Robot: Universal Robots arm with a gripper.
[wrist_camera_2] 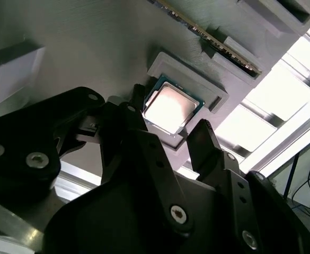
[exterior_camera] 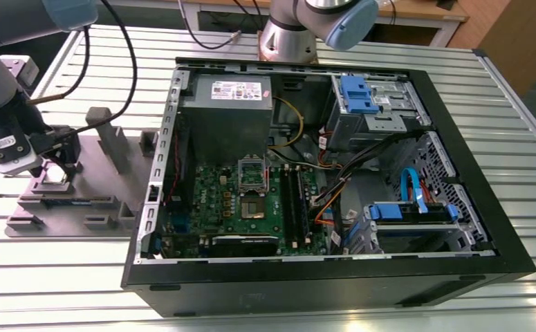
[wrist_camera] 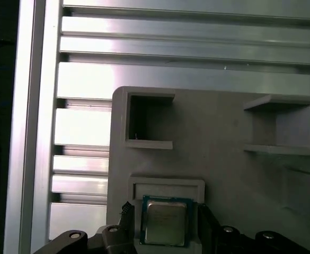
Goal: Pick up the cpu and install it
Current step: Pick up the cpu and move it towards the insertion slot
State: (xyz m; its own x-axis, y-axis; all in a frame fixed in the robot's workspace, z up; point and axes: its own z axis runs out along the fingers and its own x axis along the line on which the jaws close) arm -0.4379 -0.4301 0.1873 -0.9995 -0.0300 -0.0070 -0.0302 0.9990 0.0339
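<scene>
The cpu (wrist_camera: 165,222) is a small square chip with a silvery top. It lies flat in a shallow recess of the grey holder block (wrist_camera: 223,153) on the table. In the exterior view the block (exterior_camera: 65,207) sits at the left, outside the computer case. My gripper (wrist_camera: 165,211) hangs just over the chip, open, with one dark finger (wrist_camera: 127,211) on each side and a small gap to the chip's edges. The second wrist view shows the cpu (wrist_camera_2: 171,108) lying between the fingertips (wrist_camera_2: 203,132). The metal-framed socket (exterior_camera: 253,205) sits on the green motherboard inside the case.
The open black computer case (exterior_camera: 489,242) fills the table's middle, with a grey power supply (exterior_camera: 226,114) and blue drive brackets (exterior_camera: 358,93). A memory stick (wrist_camera_2: 218,45) lies in a slot of the holder block. Upright posts (exterior_camera: 111,142) rise from the block beside my gripper.
</scene>
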